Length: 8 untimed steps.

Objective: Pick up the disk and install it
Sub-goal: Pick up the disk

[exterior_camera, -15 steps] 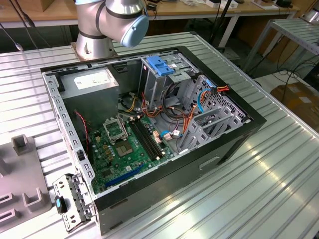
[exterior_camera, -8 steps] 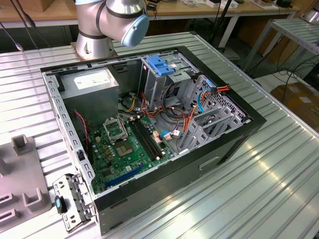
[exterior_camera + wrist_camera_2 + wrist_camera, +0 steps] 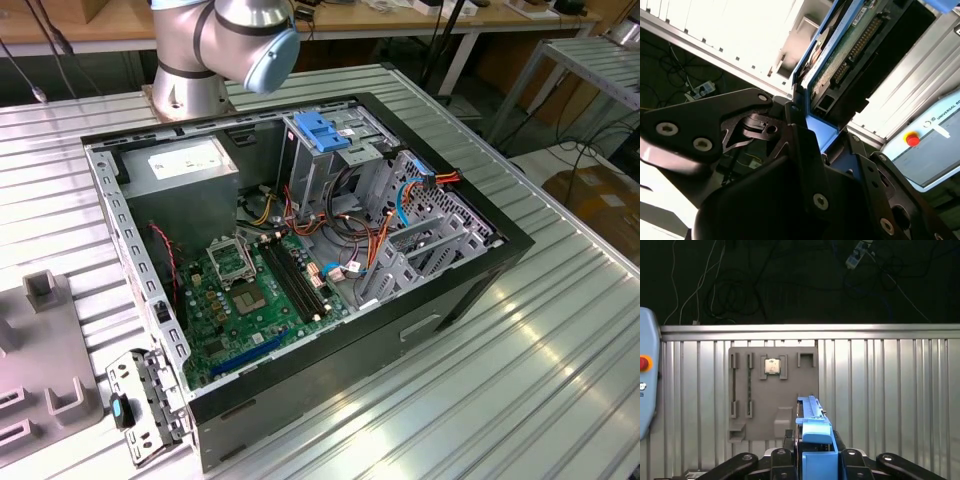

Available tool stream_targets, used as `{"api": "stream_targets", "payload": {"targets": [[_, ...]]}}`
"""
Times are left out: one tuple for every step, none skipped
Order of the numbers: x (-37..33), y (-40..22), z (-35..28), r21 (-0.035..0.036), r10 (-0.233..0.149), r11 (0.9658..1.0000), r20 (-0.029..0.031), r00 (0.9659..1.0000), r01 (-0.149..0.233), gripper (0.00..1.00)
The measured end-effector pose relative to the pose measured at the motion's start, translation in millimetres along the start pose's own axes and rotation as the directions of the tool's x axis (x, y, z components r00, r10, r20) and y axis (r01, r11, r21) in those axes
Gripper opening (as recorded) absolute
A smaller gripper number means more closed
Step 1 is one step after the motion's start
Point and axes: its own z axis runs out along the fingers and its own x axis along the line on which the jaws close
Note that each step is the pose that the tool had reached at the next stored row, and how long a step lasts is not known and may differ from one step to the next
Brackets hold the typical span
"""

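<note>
A ribbed aluminium table (image 3: 560, 330) carries the scene. Past its edge, the first wrist view shows a dark floor (image 3: 800, 270) strewn with loose cables (image 3: 715, 285), and the exterior view shows workbenches (image 3: 400, 25) behind.

The gripper (image 3: 815, 462) is clenched on the disk (image 3: 815, 432). The disk's blue rail frame stands edge-on between the 2 jaws, reaches out past their tips and is held in the air above the table. Beyond the jaws lies a grey tray (image 3: 795, 382) with 1 chip (image 3: 772, 366) seated in it, well apart from the disk. Off to one side of the jaws is a pale pendant (image 3: 645, 390) with a red button (image 3: 644, 363).

The second wrist view adds the disk's flat side, a green circuit board (image 3: 850, 45) with a connector row, rising from between the jaws.

The exterior view adds the open computer case (image 3: 330, 370), its motherboard (image 3: 250, 300), a grey power-supply box (image 3: 185, 165), a blue bracket (image 3: 322, 130) on the drive cage, and the arm (image 3: 225, 40) behind the case.
</note>
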Motion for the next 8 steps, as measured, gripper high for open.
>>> {"api": "stream_targets", "payload": {"targets": [[0.3,-3.1,0.0,0.0001,0.0,1.0,0.0001,1.0,0.0,0.37],[0.6,-6.1,0.0,0.0001,0.0,1.0,0.0,1.0,0.0,0.37],[0.8,-8.1,-0.1,0.0,0.0,1.0,0.0,1.0,0.0,0.37],[0.9,-9.7,-0.1,0.0001,0.0,1.0,0.0001,1.0,0.0,0.37],[1.2,-12.7,-0.1,0.0,0.0,1.0,0.0,1.0,0.0,0.37],[1.5,-15.1,-0.2,0.0,0.0,1.0,0.0,1.0,0.0,0.37],[1.6,-16.9,-0.2,0.0,0.0,1.0,0.0,1.0,0.0,0.37],[1.8,-18.9,-0.2,0.0,0.0,1.0,0.0,1.0,0.0,0.37]]}}
